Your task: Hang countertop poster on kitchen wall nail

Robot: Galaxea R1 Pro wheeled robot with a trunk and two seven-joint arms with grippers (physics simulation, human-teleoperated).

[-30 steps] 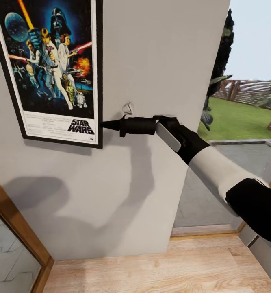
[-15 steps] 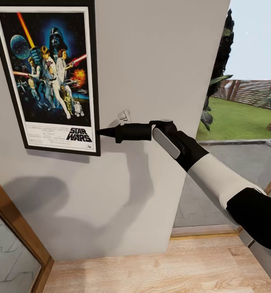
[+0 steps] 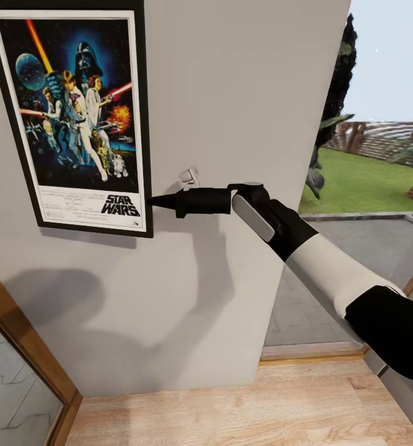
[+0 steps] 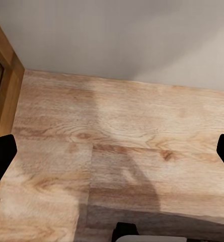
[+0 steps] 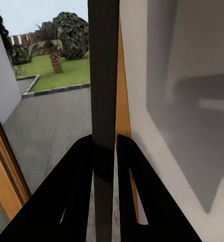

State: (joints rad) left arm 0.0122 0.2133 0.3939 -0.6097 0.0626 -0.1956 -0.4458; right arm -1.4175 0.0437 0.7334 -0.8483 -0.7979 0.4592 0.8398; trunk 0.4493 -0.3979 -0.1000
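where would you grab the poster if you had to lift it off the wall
Probably the thin black frame of the poster, along its lower right edge, coming in from the right. It lies flat against the wall, so only its edges give a hold; the right gripper already clamps that edge between its fingers.

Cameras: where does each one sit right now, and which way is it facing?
Head view: on the head, facing the wall; poster, right arm, right pincer at its frame.
Left wrist view: on the left arm, looking down at the wood floor; fingertips at the sides.
Right wrist view: along the fingers clamping the poster's edge.
Shared: poster, wall.
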